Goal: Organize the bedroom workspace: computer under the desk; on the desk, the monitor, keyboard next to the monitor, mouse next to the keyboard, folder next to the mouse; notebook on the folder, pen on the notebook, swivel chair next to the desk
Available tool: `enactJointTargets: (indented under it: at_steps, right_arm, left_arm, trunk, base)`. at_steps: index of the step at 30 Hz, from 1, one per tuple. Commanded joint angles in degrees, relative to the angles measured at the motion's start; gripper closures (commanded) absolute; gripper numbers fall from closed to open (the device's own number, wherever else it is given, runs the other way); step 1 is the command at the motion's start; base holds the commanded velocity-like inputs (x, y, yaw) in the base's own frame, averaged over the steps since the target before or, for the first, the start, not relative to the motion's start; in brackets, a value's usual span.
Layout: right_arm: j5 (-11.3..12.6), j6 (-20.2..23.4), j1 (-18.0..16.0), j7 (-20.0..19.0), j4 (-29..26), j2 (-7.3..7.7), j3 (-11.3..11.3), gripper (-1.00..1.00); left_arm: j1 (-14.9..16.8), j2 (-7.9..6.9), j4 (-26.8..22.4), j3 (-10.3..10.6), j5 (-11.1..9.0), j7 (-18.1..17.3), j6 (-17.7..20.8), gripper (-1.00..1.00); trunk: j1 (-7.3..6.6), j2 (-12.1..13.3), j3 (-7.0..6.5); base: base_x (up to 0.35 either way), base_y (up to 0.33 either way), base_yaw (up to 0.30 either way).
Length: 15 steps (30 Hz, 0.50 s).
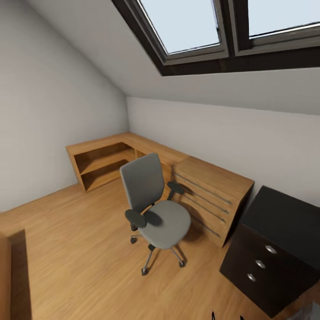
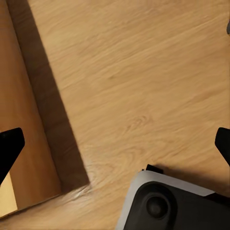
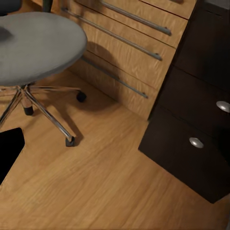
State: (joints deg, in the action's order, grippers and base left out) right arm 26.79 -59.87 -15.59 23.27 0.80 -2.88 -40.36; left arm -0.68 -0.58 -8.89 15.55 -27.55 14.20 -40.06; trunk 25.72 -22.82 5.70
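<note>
The grey swivel chair (image 1: 156, 209) stands mid-floor in the attic bedroom, facing right, and its seat (image 3: 38, 45) is bare. Right of it is the black drawer unit (image 1: 271, 249) with round silver knobs and a black top, part of the desk. The computer, monitor, keyboard, mouse, folder, notebook and pen are out of view. My left gripper (image 2: 115, 148) hangs open over bare wood floor, fingertips far apart. My right gripper (image 3: 115, 153) is open above the floor between the chair's chrome base (image 3: 48, 115) and the black drawer unit (image 3: 196, 120). Neither holds anything.
An oak dresser (image 1: 213, 195) with long bar handles stands behind the chair, joined to low oak shelves (image 1: 100, 162) along the far wall. A wooden furniture edge (image 1: 5, 275) is close at my left. My own grey base (image 2: 172, 206) is below the left gripper.
</note>
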Motion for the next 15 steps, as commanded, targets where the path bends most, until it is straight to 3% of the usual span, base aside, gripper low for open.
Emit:
enactJointTargets:
  at_steps: [1,8,15]
  right_arm:
    - [0.2,-0.1,-0.1,0.3,0.1,-0.03,-0.5,-1.0]
    - [-0.3,-0.1,-0.1,0.2,0.2,-0.08,-0.6,-1.0]
    - [-4.4,-0.1,-0.1,0.3,0.4,0.08,-0.5,-1.0]
  left_arm:
    - [0.0,-0.04,-0.2,0.5,-0.2,0.5,0.0,-1.0]
    - [0.0,-0.04,-0.2,0.5,-0.2,0.5,0.1,-1.0]
    - [0.0,-0.04,-0.2,0.5,-0.1,0.5,0.3,-1.0]
  trunk:
    - [0.07,-0.1,0.09]
    - [0.07,-0.1,0.04]
    - [0.07,-0.1,0.04]
  base:
    - [0.312,0.026,0.273]
    - [0.195,0.009,0.285]
    - [0.028,0.001,0.297]
